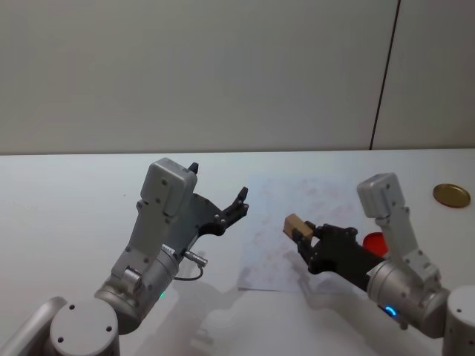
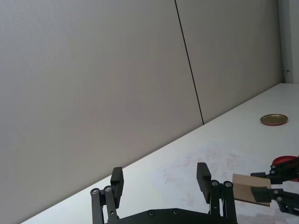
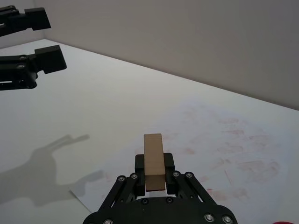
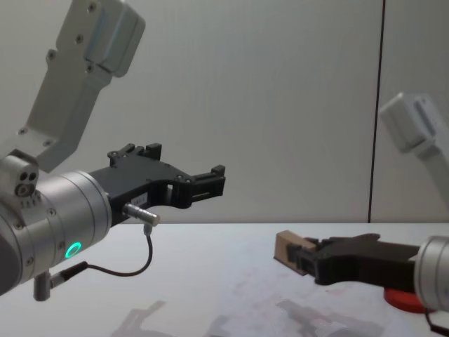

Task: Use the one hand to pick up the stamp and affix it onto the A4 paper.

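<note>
The stamp (image 1: 295,225), a small tan wooden block, sticks out from between the fingers of my right gripper (image 1: 303,233), which is shut on it. It hangs in the air above the near part of the A4 paper (image 1: 312,200), a white sheet with faint pink marks. In the right wrist view the stamp (image 3: 154,158) points forward over the paper (image 3: 224,140). From the chest view the stamp (image 4: 289,249) is clear of the table. My left gripper (image 1: 219,183) is raised to the left of the paper, open and holding nothing.
A flat red ink pad (image 1: 373,241) lies on the table just right of the paper, behind my right wrist. A round gold lid (image 1: 451,195) sits at the far right. The white table meets a plain wall at the back.
</note>
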